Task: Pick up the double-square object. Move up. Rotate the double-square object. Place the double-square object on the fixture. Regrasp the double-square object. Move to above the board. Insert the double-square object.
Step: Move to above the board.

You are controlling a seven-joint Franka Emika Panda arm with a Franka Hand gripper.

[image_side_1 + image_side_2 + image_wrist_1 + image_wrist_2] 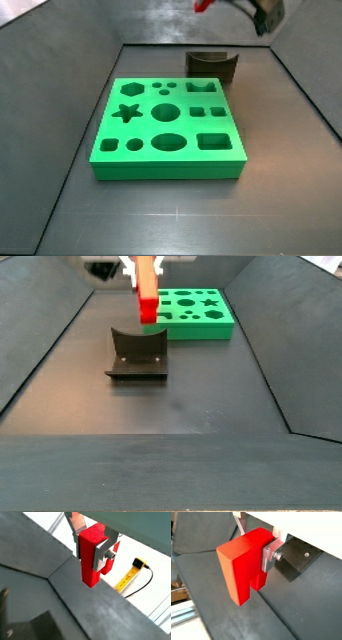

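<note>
My gripper (139, 270) is shut on the double-square object (144, 298), a red two-legged block that hangs upright, long side down, in the air above the fixture (138, 354). Both wrist views show the red block (90, 559) (241, 567) clamped between the silver fingers (102, 556) (269, 558). In a side view the gripper (258, 12) is at the upper edge, with only a sliver of red (203, 5) showing. The fixture (211, 65) stands behind the green board (167, 125), which lies flat (195, 311) with its cut-outs open.
Dark sloping walls (47, 346) enclose the grey floor (187, 406). A yellow tool with a black cable (130, 574) lies outside the enclosure on a white surface.
</note>
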